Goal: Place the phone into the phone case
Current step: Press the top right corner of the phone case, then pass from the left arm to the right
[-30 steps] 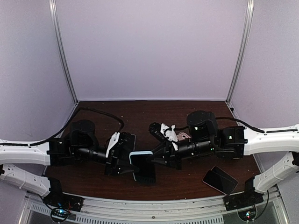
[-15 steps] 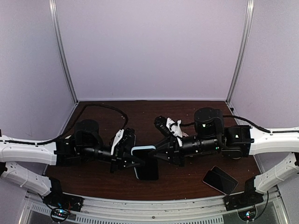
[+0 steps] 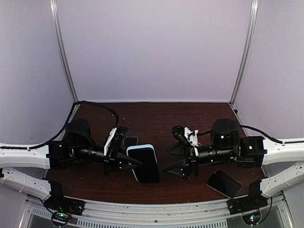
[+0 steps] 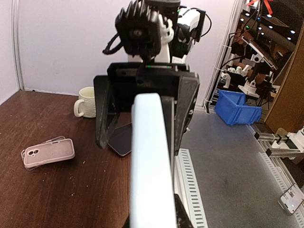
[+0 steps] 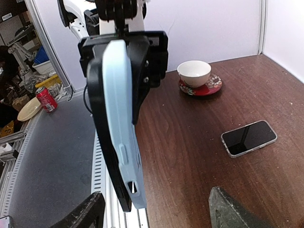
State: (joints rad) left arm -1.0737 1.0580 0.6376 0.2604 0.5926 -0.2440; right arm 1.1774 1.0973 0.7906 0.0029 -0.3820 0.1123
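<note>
**Top view.** The light-blue phone case point(image 3: 138, 149) is held off the table point(image 3: 156, 116) near its centre, clamped in the left gripper point(image 3: 127, 162). A dark phone point(image 3: 146, 167) is seen framed by the case's rim along two sides. Whether it is fully seated cannot be told. The right gripper point(image 3: 175, 160) is set just right of the case with its fingers spread wide, nothing between them and a gap left to the case. A spare phone point(image 3: 223, 183) is noted lying flat near the front right corner. Part of a third phone point(image 3: 129, 141) shows behind the left gripper.

**Right wrist view.** The case is presented edge-on, with a black layer along one edge and the left gripper's body behind it. Seen from here:
- a cup point(image 5: 194, 72) on a red saucer point(image 5: 202, 88), standing on the table beyond the left arm
- a phone lying flat, screen up, near them
- a red can point(image 5: 46, 99) and a yellowish plate point(image 5: 27, 109) on a grey surface off the table

**Left wrist view.** The case is reduced to a pale upright strip. The right gripper's black fingers point(image 4: 105, 116) are splayed to either side behind it. Seen only from here:
- a white mug point(image 4: 86, 102) on the table
- a pink case point(image 4: 49, 153) lying flat on the table
- a blue bin point(image 4: 237, 107) among workshop clutter outside

**Surface and room.** The table is dark brown wood grain, speckled with pale crumbs. It is enclosed by lilac panels point(image 3: 152, 47) joined at aluminium posts point(image 3: 245, 52). A slotted metal rail point(image 3: 156, 211) runs along the near edge.
</note>
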